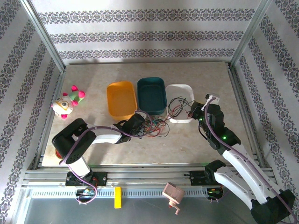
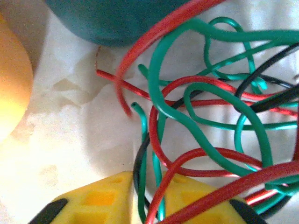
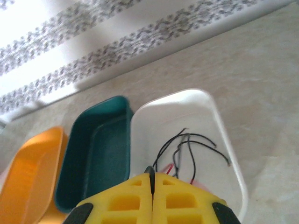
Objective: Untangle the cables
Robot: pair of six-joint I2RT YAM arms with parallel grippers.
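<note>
Clenched at the left gripper (image 2: 150, 205) on a few black, green and red strands of the cables (image 1: 158, 127). Pressed flat together at the right gripper (image 3: 152, 186), over the right edge of the white tray (image 1: 180, 86), possibly nipping a black strand at the seam, hard to tell. Heaped on the tabletop (image 1: 140, 151) just before the teal tray (image 1: 152, 95), long axis stretching rightward into the white tray, nearer the left gripper. Lower crossings buried under the top loops.
</note>
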